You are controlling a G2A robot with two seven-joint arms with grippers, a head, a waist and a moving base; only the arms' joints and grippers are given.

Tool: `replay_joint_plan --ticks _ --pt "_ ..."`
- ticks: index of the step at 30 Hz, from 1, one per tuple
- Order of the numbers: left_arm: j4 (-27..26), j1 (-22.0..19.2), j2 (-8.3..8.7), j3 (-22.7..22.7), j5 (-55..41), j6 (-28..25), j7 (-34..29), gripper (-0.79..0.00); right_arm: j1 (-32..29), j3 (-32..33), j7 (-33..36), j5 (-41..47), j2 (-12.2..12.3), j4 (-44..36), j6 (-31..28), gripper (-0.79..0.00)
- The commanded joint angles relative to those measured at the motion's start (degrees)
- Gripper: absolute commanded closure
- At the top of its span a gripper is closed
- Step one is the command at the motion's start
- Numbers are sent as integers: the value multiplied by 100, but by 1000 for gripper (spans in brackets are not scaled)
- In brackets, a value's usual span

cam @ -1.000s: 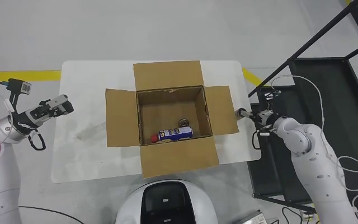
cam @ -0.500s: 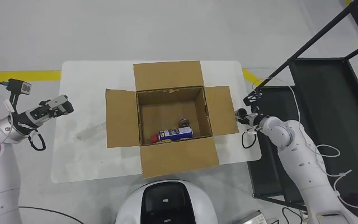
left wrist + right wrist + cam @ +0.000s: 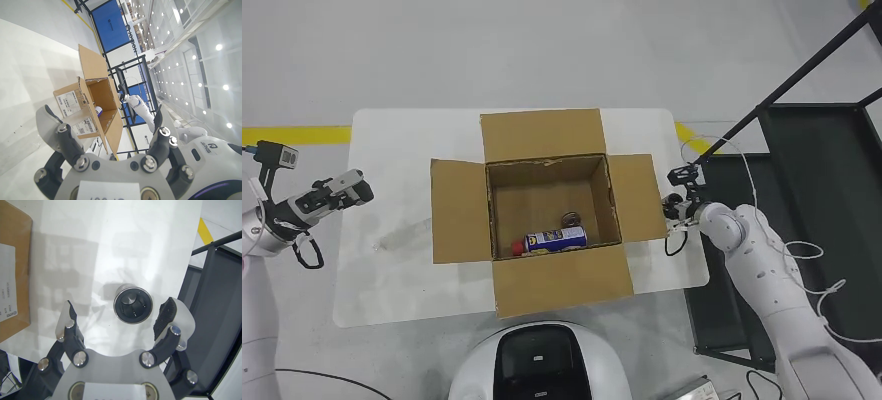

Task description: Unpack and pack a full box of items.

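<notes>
Right wrist view: right gripper (image 3: 120,307) spread wide, holding nothing; metal cylinder (image 3: 133,308) stands upright on bench (image 3: 132,247) btwn its fingers, untouched. If picking up: drop straight, stay centred, close on the side wall, and lift vertical so it can't tip. Box (image 3: 542,132) just beside gripper, flaps open; inside are a spray can (image 3: 555,238) lying flat and a small round part (image 3: 570,217) near it. Left gripper (image 3: 103,111) also wide, well off from box.
</notes>
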Motion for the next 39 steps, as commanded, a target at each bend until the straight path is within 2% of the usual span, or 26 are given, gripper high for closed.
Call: replay_joint_plan --ticks 1,12,17,21,28,31,35,39 --pt "0 0 0 0 0 0 0 -785 59 -47 -6 0 -15 80 -19 0" --pt "0 0 0 0 0 0 0 -785 257 -210 -33 -62 -75 350 10 0" --pt "0 0 0 0 0 0 0 -785 172 -117 -129 -74 -54 64 -33 0" --pt "0 0 0 0 0 0 0 -785 -222 318 -170 -24 51 -748 -26 0" --pt "0 0 0 0 0 0 0 -785 -1314 1459 -26 -406 261 -2910 311 0" --pt "0 0 0 0 0 0 0 -785 -1612 1754 -44 -479 287 -3683 406 0" --pt "0 0 0 0 0 0 0 -785 -1725 1818 -164 -232 282 -4348 192 0" --pt "0 0 0 0 0 0 0 -785 -1426 1335 -118 5 253 -4754 -271 0"
